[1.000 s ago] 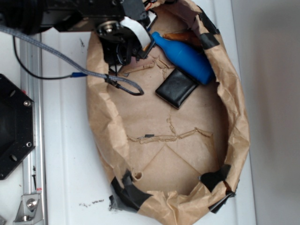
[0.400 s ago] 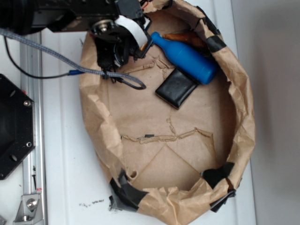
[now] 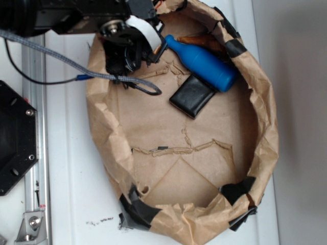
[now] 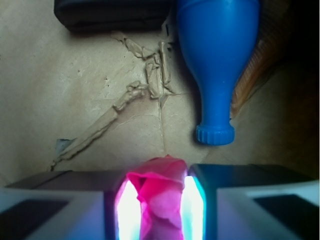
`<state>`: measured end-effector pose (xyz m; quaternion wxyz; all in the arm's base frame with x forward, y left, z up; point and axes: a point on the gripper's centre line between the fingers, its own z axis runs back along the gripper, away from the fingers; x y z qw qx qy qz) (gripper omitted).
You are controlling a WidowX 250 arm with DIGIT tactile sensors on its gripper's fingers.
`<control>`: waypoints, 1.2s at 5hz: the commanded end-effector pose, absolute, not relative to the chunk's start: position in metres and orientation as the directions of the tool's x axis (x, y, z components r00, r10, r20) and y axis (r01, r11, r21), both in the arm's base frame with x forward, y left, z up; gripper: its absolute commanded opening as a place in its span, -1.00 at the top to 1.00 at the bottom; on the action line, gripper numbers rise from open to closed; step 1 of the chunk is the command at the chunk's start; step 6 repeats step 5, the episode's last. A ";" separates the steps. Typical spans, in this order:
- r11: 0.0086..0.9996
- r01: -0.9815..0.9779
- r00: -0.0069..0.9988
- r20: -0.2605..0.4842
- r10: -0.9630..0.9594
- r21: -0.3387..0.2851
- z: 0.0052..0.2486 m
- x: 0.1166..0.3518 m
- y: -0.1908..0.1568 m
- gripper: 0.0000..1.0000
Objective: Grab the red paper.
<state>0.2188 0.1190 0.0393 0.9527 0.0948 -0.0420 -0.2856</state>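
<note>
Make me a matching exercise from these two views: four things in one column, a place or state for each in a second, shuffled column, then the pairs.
Things:
1. red paper
2. blue bottle
3. black wallet
4. black tape

Places or states:
A. lying flat on the brown paper, beside the bottle's body
B. pinched between the gripper fingers
C. stuck on the crumpled rim of the brown paper
D. on its side, cap end toward the gripper

Pairs: 1-B, 2-D, 3-A, 4-C
</note>
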 end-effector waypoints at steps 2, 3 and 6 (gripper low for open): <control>0.928 0.365 0.916 0.152 -0.372 0.074 0.156 0.262 -0.011 1.00; 0.986 0.147 0.977 0.143 -0.156 0.074 0.152 0.258 -0.005 1.00; 1.000 0.026 0.989 0.144 -0.028 0.016 0.139 0.248 0.012 1.00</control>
